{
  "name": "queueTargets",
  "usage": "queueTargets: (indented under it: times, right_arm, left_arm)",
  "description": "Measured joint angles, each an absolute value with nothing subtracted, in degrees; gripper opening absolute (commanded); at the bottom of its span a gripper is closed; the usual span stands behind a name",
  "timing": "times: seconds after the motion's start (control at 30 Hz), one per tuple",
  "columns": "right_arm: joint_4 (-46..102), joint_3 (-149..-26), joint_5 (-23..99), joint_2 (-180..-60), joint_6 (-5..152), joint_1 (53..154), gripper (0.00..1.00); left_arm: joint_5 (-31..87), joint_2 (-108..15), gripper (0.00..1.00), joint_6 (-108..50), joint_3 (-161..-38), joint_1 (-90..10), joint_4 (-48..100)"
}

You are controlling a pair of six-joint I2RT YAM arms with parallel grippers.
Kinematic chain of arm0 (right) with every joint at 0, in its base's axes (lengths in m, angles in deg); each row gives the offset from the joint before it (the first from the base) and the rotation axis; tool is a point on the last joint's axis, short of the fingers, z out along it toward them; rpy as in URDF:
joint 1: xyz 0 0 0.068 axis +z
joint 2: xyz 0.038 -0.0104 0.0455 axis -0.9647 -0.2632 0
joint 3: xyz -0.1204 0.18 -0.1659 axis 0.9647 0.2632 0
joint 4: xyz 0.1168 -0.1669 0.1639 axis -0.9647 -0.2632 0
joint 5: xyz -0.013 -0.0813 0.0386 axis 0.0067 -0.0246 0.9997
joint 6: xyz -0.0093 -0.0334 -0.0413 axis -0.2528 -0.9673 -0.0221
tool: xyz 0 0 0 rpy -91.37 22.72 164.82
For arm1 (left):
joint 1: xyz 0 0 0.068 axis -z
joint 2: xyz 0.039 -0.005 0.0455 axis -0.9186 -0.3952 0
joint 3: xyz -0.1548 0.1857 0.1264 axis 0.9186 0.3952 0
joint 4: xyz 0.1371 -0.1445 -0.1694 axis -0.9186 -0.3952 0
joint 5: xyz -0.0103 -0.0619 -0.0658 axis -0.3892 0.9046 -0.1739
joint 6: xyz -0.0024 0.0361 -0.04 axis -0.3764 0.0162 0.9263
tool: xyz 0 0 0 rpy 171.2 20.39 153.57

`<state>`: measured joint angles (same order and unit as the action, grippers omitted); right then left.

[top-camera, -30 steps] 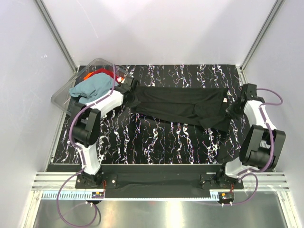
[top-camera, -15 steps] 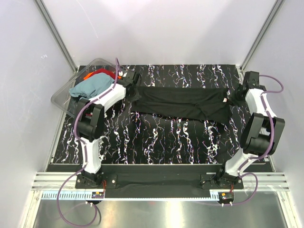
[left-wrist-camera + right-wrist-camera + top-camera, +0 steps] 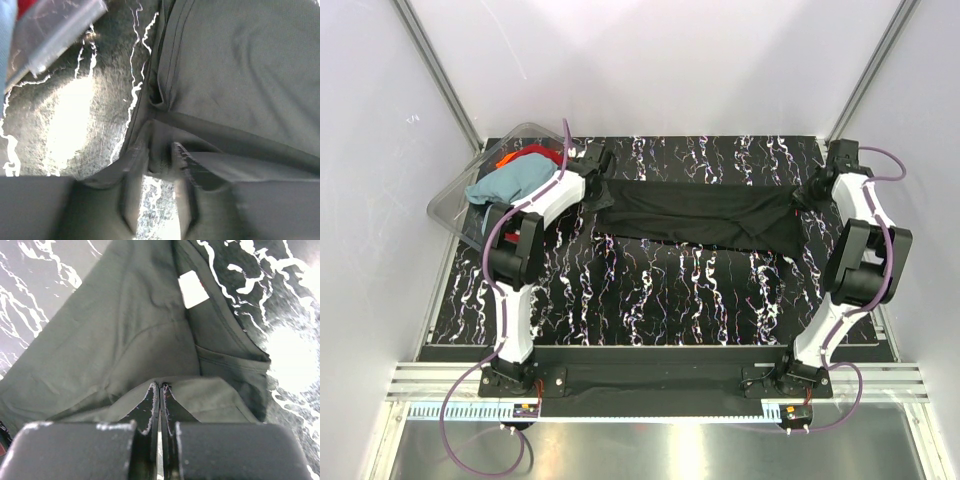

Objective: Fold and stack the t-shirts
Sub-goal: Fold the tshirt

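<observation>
The black t-shirt (image 3: pixel 700 215) lies stretched in a long band across the far half of the table. My left gripper (image 3: pixel 603 165) is at its left end. In the left wrist view the left gripper (image 3: pixel 161 155) stands open, the shirt's (image 3: pixel 240 65) hem draped loosely across its tips. At the other end my right gripper (image 3: pixel 807 195) holds the cloth. In the right wrist view the right gripper (image 3: pixel 160 386) is shut on a pinched fold of the shirt (image 3: pixel 125 330), near its white label (image 3: pixel 194 289). The teal-blue t-shirt (image 3: pixel 510 185) and the red-orange t-shirt (image 3: pixel 525 155) lie bunched in the tub.
A clear plastic tub (image 3: pixel 450 205) sits tilted at the table's far left corner, its rim (image 3: pixel 55 35) close to my left gripper. White walls and metal posts close in the far side. The black marbled table (image 3: pixel 650 290) stretches between the shirt and the arm bases.
Both arms moved toward the far edge, pulling the black t-shirt into a straighter, narrower band. My left gripper, shut on the hem before, has opened. The right stayed shut on the cloth.
</observation>
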<state>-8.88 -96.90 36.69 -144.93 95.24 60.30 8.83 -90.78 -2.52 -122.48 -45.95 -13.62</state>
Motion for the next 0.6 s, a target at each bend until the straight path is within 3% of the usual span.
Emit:
queueTargets:
  times: [0.13,0.23,0.6]
  right_arm:
    - [-8.83,-98.74,37.04,-146.59,95.02,61.33,0.0]
    - [-8.81,-99.07,37.1,-147.34,94.84,62.62,0.0]
    - [-8.83,-99.07,37.1,-147.77,94.6,64.61,0.0]
  left_arm:
    - [7.76,-91.13,0.48,-3.31,-123.33,-46.01,-13.82]
    - [7.32,-91.13,0.5,-4.77,-123.68,-45.99,-13.84]
    - [9.62,-91.13,0.39,-10.93,-123.76,-44.11,-13.49]
